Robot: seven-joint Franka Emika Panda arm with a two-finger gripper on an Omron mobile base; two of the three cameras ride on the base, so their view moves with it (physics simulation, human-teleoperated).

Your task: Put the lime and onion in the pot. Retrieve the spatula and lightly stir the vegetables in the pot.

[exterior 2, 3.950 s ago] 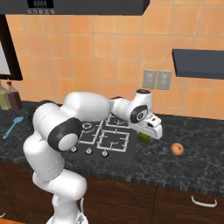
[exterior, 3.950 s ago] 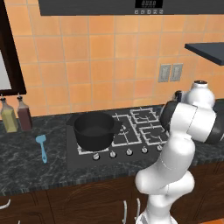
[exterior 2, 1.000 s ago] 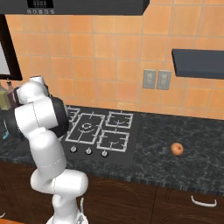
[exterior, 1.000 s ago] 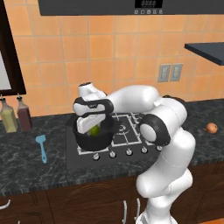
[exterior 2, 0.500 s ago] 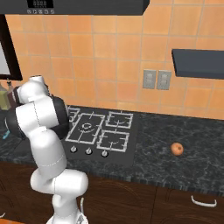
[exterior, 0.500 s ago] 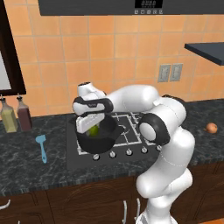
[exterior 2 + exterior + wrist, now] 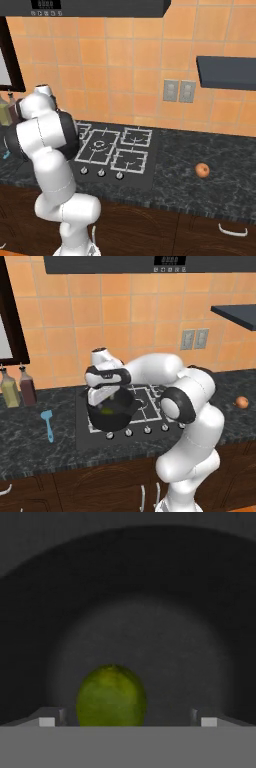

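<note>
The lime (image 7: pixel 111 695) is seen lying on the floor of the pot (image 7: pixel 111 415), between the spread fingers of the gripper (image 7: pixel 127 719). If the hand is lifted carelessly, the pot rim could be clipped. The onion (image 7: pixel 202 170) waits well apart on the counter.
</note>
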